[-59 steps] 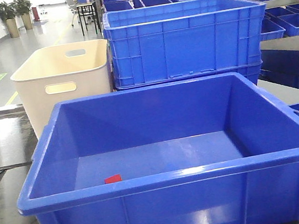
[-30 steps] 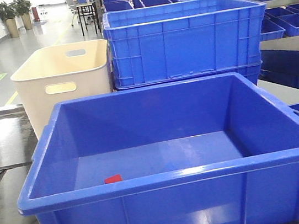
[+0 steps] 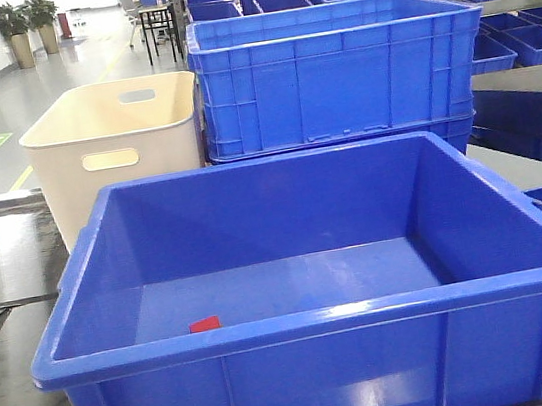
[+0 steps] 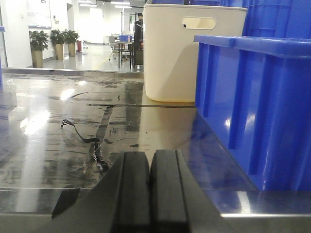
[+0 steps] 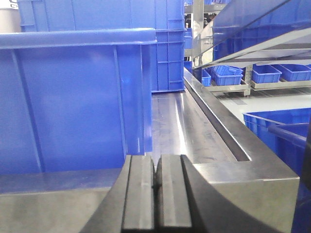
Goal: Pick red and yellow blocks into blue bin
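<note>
The blue bin (image 3: 320, 337) fills the front view, standing on the metal surface (image 4: 58, 126); its near wall hides the front strip of its floor. Behind it stand the ribbed blue crate (image 3: 333, 68) and, to the left, the cream tub (image 3: 110, 135), whose lower part the bin covers. Inside the bin, the red block (image 3: 204, 324) lies on the floor close to the near wall, with only its top showing above the rim. No yellow brick can be made out in any view. A thin black strap (image 4: 85, 141) lies on the surface left of the bin. The left gripper (image 4: 150, 189) is clenched, its fingers pressed together and empty. The right gripper (image 5: 156, 194) is likewise closed on nothing, in front of the bin's near right corner.
</note>
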